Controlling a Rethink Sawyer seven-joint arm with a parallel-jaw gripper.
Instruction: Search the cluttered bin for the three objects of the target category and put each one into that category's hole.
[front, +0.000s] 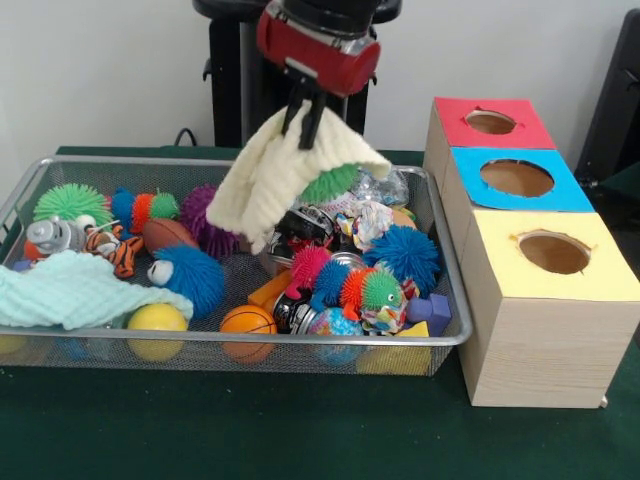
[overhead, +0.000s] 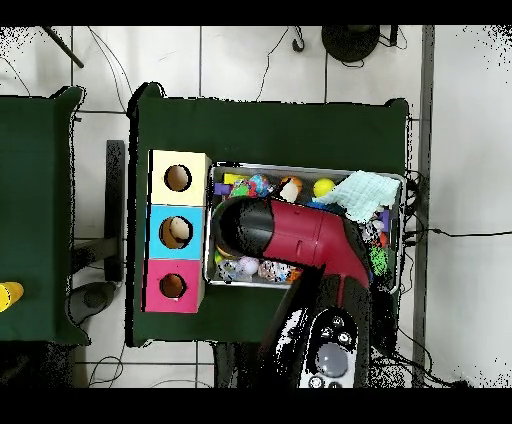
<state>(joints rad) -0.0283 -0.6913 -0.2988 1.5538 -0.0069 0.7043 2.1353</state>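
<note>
Toys of many colours fill the wide silver wire mesh bin (front: 445, 265) on the green table (front: 250, 430). Above it, the black gripper (front: 303, 125) pinches a cream knitted cloth (front: 275, 175), lifted up. The red-topped round hole (front: 490, 122) sits just right of the bin.

My arm (front: 318, 42) is red and black. I hold a cream ribbed cloth (front: 280, 175). Silver mesh bin (front: 452, 300); mint cloth (front: 75, 290), yellow ball (front: 156, 318), orange basketball (front: 247, 320), blue spiky ball (front: 402, 255). Hole (front: 490, 122) surround red.
</note>
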